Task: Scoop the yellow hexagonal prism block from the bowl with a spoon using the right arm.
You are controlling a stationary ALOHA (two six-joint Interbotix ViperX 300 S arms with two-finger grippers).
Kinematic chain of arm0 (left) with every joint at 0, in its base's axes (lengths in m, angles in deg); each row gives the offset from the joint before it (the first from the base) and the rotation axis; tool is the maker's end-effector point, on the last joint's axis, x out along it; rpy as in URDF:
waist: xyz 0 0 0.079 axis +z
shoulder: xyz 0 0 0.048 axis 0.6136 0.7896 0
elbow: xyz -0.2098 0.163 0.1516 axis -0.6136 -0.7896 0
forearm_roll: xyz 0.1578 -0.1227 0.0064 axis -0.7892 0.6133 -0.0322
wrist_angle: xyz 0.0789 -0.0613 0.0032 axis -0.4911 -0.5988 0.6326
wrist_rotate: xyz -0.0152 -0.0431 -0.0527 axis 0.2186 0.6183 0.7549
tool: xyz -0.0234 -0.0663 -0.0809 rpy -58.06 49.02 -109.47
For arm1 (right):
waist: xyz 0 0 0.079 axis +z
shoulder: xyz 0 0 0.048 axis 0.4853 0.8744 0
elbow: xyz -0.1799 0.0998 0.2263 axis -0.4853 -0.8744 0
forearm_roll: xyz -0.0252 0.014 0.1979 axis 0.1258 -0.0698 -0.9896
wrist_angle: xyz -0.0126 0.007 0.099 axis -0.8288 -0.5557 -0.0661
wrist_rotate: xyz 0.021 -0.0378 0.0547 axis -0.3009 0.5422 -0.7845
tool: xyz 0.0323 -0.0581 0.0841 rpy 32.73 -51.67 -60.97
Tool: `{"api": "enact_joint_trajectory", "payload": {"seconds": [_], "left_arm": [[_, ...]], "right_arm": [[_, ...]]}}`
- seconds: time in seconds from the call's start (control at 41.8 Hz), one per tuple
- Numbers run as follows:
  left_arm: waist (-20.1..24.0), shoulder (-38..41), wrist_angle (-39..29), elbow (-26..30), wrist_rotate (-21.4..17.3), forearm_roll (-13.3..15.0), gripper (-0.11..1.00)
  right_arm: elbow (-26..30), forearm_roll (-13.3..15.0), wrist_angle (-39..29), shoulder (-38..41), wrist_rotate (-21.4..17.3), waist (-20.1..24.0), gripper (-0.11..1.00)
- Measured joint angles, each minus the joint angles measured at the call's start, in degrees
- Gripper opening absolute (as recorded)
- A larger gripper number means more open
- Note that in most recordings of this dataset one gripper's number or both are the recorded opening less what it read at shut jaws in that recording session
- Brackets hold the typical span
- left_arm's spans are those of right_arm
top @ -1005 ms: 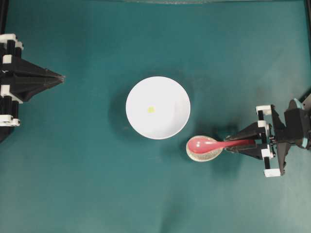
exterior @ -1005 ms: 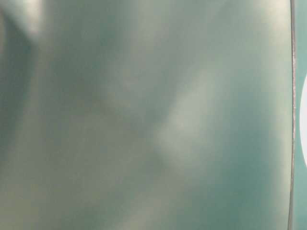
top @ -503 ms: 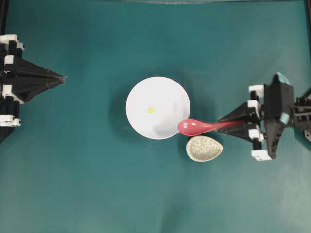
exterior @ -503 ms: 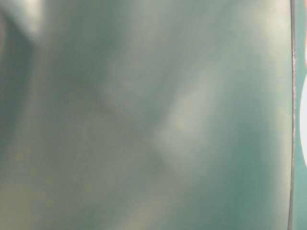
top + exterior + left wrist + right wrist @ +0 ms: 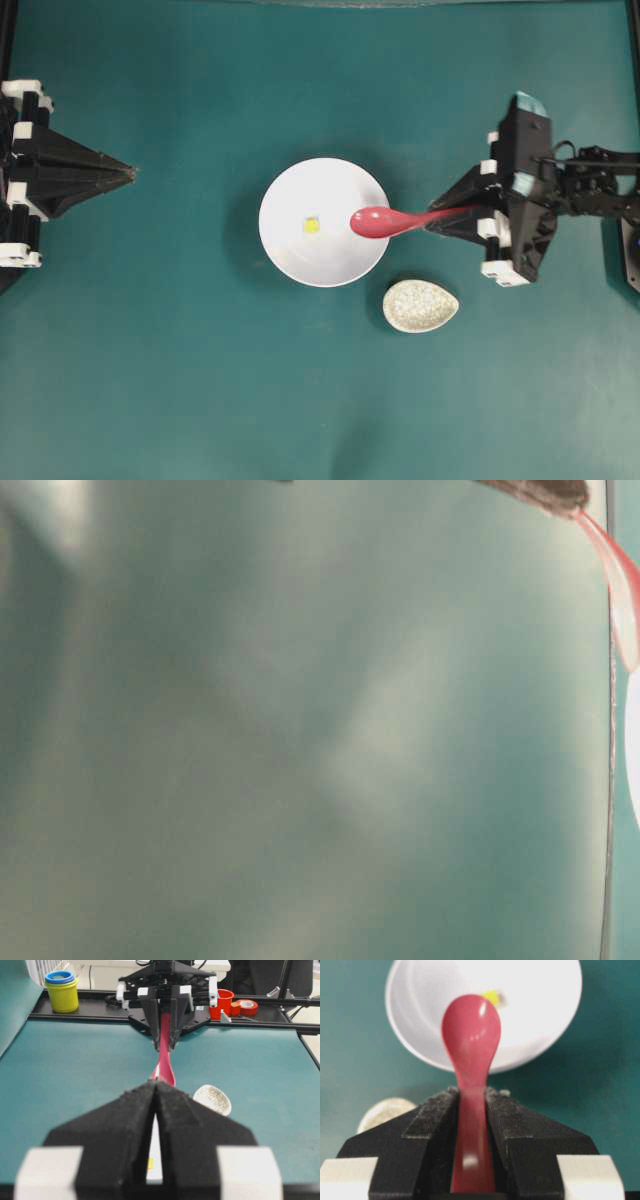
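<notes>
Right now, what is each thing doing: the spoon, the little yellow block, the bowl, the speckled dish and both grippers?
Spoon: held by its handle, scoop over the bowl.
Yellow block: lying in the bowl, not scooped.
Bowl: upright.
Speckled dish: empty.
Right gripper: shut on the spoon.
Left gripper: shut, empty.

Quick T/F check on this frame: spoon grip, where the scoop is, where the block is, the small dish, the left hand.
1. The right hand is shut on the spoon handle. True.
2. The spoon's scoop is over the bowl, on the side nearest the right hand. True.
3. The yellow block is already in the spoon. False: it lies on the bowl's floor, apart from the scoop.
4. The small speckled dish sits inside the bowl. False: it sits on the table beside it.
5. The left hand holds the bowl's rim. False: it is shut, holding nothing, well clear of the bowl.
</notes>
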Motion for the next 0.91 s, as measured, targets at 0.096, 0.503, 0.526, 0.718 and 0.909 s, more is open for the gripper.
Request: {"api": "enact_joint_trajectory", "payload": {"seconds": [0.096, 0.503, 0.526, 0.718, 0.909], "left_arm": [[0.0, 0.0, -0.09, 0.0, 0.0, 0.0, 0.0], [0.0, 0.0, -0.09, 0.0, 0.0, 0.0, 0.0], [0.0, 0.0, -0.09, 0.0, 0.0, 0.0, 0.0], [0.0, 0.0, 0.0, 0.0, 0.0, -0.09, 0.0], [0.0, 0.0, -0.09, 0.0, -0.09, 0.0, 0.0]], "right_arm": [[2.29, 0.79, -3.6, 1.76, 0.0, -1.41, 0.22], [14.59, 6.42, -16.7, 13.54, -0.26, -2.99, 0.22], [15.21, 6.68, -17.14, 14.06, -0.26, -3.08, 0.22], [18.72, 8.44, -19.42, 17.58, -0.53, -3.6, 0.22], [19.34, 8.61, -19.78, 19.25, -0.62, -4.13, 0.22]]}}
